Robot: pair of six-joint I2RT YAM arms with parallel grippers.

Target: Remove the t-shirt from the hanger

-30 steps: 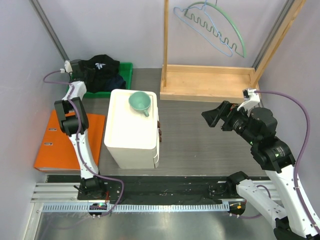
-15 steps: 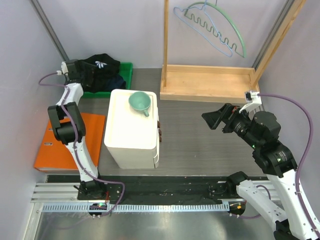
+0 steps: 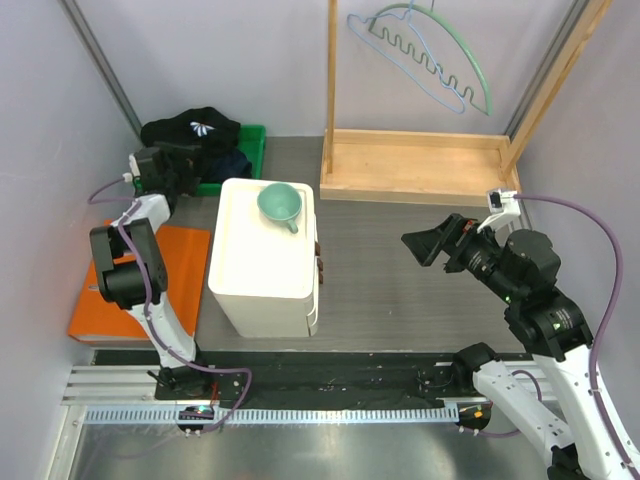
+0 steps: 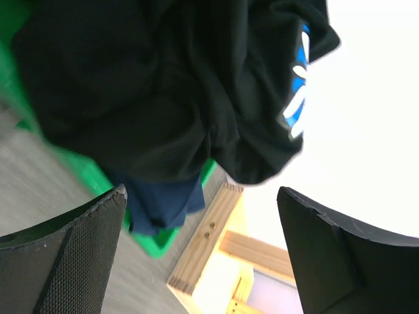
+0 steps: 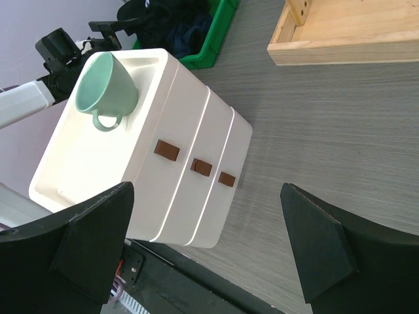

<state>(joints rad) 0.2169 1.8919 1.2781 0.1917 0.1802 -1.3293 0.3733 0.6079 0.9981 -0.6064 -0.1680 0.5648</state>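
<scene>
The black t-shirt with a white print lies bunched in the green bin at the back left, on top of navy cloth. In the left wrist view the t-shirt fills the upper part. My left gripper hovers just in front of the bin, open, nothing between its fingers. Two bare hangers, one green and one pale blue, hang on the wooden rack. My right gripper stands open above the floor at mid right, holding nothing.
A white drawer unit with a green mug on top stands in the middle. An orange binder lies at the left. The rack's upright posts rise at the back. The right wrist view looks onto the drawer unit.
My left gripper has opened, let go of the t-shirt in the bin and drawn back toward the near side. The right arm has shifted only slightly.
</scene>
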